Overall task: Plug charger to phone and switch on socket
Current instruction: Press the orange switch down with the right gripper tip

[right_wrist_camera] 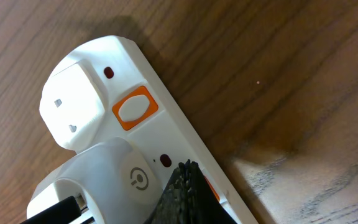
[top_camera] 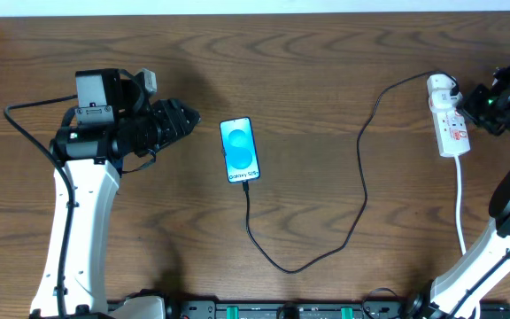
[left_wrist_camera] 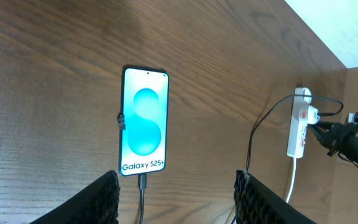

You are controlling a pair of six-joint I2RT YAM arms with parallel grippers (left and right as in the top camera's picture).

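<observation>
The phone lies mid-table with its blue screen lit; it also shows in the left wrist view. The black charger cable is plugged into the phone's near end and loops right to a white adapter in the white socket strip. My left gripper is open and empty, left of the phone. My right gripper is shut, its fingertips pressed on the strip over an orange switch next to the adapter.
A second orange switch and a white plug sit further along the strip. The strip's white cord runs toward the front edge. The table's far edge meets a pale wall.
</observation>
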